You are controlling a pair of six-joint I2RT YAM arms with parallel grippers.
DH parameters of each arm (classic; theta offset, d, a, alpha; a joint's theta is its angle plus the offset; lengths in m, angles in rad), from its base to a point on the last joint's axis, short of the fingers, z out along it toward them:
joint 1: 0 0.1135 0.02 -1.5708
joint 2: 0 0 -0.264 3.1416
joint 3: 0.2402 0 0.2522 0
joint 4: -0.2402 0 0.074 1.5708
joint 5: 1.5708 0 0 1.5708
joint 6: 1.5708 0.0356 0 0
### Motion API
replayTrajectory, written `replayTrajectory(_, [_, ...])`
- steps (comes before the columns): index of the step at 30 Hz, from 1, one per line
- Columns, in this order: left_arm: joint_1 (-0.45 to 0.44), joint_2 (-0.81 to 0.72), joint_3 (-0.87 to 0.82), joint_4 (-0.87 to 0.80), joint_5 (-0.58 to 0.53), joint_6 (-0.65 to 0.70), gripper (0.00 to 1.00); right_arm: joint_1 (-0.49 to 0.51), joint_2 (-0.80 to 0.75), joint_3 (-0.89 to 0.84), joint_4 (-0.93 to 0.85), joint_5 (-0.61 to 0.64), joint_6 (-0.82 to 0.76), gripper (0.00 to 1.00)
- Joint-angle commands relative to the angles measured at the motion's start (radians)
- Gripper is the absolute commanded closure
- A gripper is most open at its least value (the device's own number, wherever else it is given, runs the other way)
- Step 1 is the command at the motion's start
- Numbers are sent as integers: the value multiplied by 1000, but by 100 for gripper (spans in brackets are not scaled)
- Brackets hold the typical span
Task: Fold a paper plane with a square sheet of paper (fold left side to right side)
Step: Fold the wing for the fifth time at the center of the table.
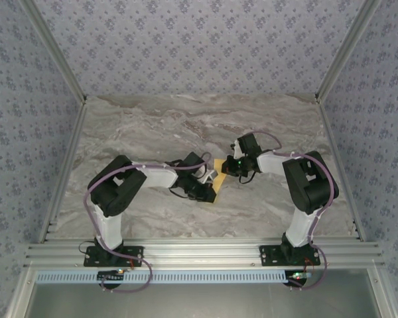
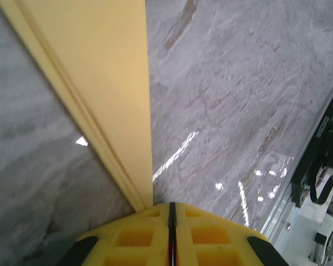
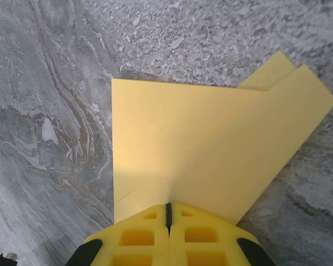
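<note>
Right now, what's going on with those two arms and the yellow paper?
The paper is being folded into a plane on the table. It already lies in overlapping angled flaps, not yet a narrow dart. The left hand is shut with its tips at a long folded edge. The right hand is shut at the paper's near edge. Whether they pinch it or just press it down, I can't tell.

Yellow-orange paper; grey veined marble table; blue-grey floral walls.
</note>
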State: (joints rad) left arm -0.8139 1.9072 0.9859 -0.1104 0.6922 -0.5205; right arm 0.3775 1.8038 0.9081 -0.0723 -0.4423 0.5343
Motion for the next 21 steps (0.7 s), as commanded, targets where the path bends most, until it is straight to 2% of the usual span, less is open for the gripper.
replayTrajectory(1, [-16, -31, -49, -94, 21, 0, 91, -21, 63, -14, -95, 111, -13, 100])
replayTrajectory(9, [42, -98, -3, -21, 60, -60, 91, -11, 63, -5, -98, 108, -12, 100])
replayTrajectory(16, [54, -18, 119, -43, 75, -41, 87, -3, 57, -3, -90, 100, -14, 100])
replayTrajectory(21, [54, 35, 141, -48, 57, -34, 84, -1, 47, -7, -66, 81, -4, 100])
